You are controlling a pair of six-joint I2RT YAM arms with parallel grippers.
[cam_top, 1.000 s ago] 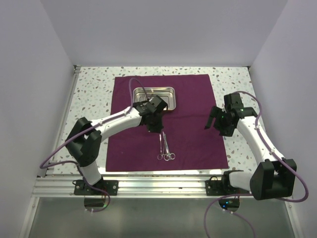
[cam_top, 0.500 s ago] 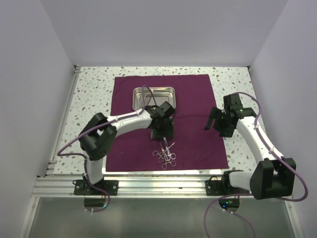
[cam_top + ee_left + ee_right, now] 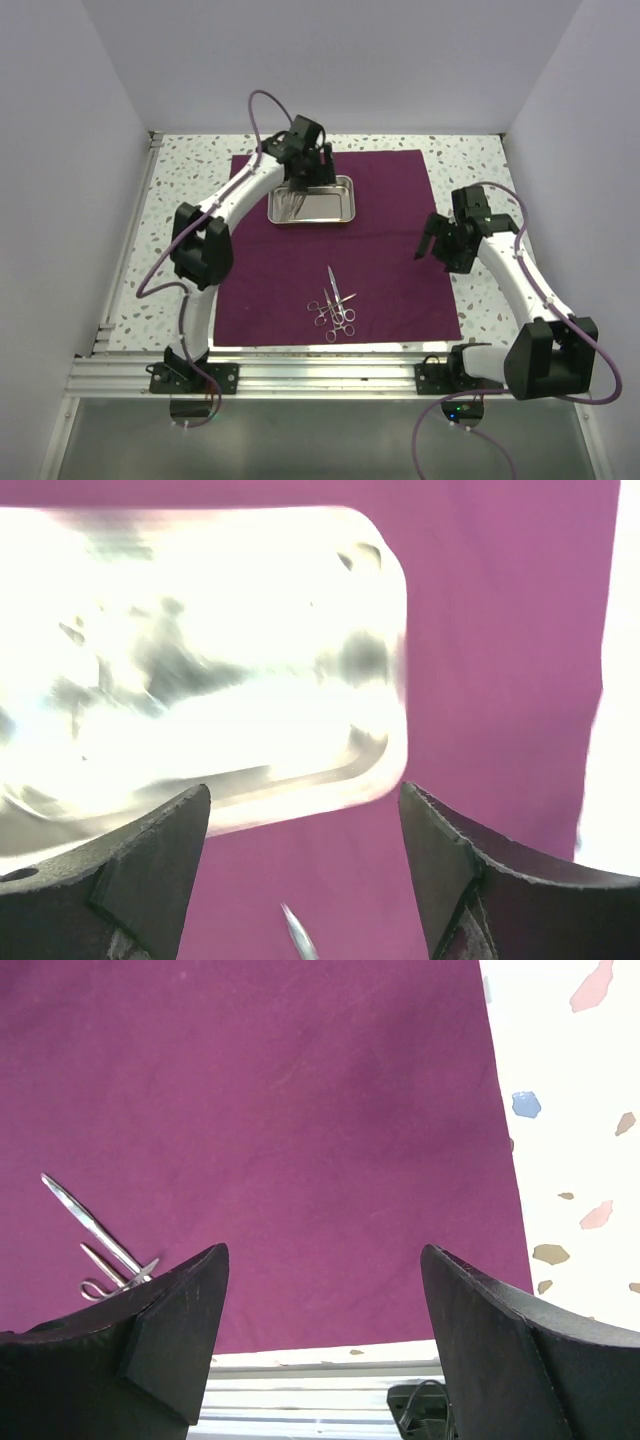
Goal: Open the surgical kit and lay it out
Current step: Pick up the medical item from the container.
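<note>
**On the purple cloth (image 3: 390, 260): tray (image 3: 352, 198) at the far side, instruments (image 3: 336, 308) at the near side**

On the speckled table (image 3: 190, 170) the purple cloth lies spread flat as one wide rectangle; it covers the middle of the table, and bare table shows to its left, to its right and behind it. The steel tray stands on the far part of the cloth, a little left of the middle, with its long side across the view; it is shallow and shiny, and in the left wrist view it is so bright that I cannot tell what is inside it. The small silvery instruments lie together on the near part of the cloth, well apart from the tray; they cross each other, their ring handles point to the near edge and their tips point to the far side; how many they are I cannot tell surely.

The left arm is stretched far forward, and the left end effector (image 3: 299, 183) hangs above the far part of the tray; its two dark fingers (image 3: 130, 870) stand wide apart, and nothing is gripped between them. The right end effector (image 3: 428, 240) hangs above the right edge of the cloth, well apart from the tray and the instruments; its fingers (image 3: 150, 1340) are also spread wide, with cloth, the table's near edge and the metal rail visible between them; it holds nothing. In the right wrist view the instruments appear at the left side, beside the left finger.
</note>
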